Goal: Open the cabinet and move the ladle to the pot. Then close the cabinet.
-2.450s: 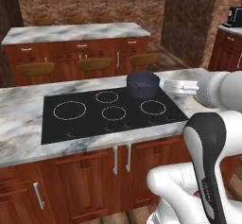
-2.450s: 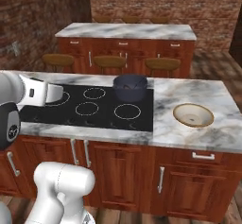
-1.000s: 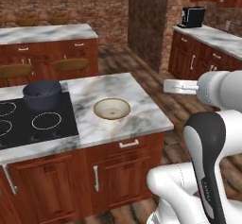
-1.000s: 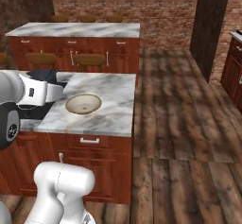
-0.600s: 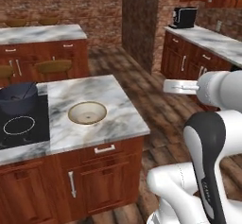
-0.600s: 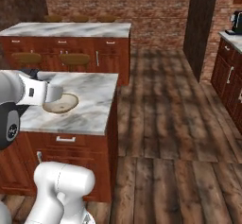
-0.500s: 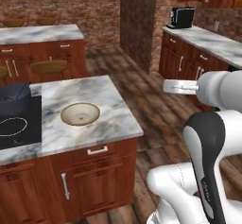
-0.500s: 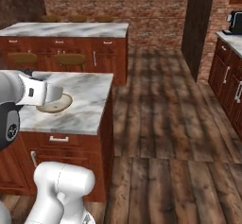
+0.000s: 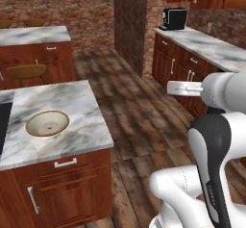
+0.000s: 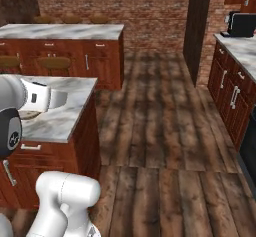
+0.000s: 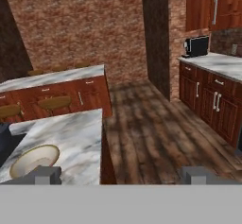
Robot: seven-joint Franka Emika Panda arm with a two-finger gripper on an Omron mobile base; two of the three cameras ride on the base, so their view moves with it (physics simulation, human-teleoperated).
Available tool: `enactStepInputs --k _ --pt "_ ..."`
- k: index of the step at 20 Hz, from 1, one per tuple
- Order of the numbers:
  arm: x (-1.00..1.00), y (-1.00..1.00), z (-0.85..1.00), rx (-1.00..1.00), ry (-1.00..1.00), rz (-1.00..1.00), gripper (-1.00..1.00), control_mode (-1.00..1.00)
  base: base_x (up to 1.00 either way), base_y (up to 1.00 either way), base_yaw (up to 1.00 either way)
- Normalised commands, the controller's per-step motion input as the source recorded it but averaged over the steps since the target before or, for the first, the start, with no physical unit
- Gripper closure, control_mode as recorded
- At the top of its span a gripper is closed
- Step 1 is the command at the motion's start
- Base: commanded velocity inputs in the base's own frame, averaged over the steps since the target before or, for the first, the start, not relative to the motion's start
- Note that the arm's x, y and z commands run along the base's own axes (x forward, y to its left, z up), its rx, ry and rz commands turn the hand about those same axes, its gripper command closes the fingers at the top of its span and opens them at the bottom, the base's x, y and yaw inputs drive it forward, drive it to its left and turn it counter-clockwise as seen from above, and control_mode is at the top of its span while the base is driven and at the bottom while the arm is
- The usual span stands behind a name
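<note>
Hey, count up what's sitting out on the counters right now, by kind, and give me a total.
Beige bowl: 1
Black coffee machine: 1
Dark pot, only its edge visible in the hand view: 1
Total: 3

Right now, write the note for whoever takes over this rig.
Tool: open, holding nothing, pointed across the kitchen floor.
Cabinet: reddish-brown wall cabinet above the far counter with the coffee machine; doors shut, bar handle visible.
Pot: a dark edge at the left of the hand view, on the island beside the beige bowl.
Ladle: presumably in the shut cabinet.
Done: nothing yet.
Left: reach the cabinet, open it, move the ladle to the pot, close the cabinet.
</note>
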Motion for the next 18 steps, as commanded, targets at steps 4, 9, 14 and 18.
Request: enactStepInputs --k 4,9,14,18 --pt "0.0 0.0 0.0 0.0 0.0 0.0 -1.0 1.0 0.69 -0.46 0.0" --pt "0.0 0.0 0.0 0.0 0.0 0.0 -1.0 1.0 0.89 -0.46 0.0" --pt "0.0 0.0 0.0 0.0 0.0 0.0 -1.0 1.0 0.96 -0.5 0.0" --pt "0.0 0.0 0.0 0.0 0.0 0.0 -1.0 1.0 0.88 -0.46 0.0"
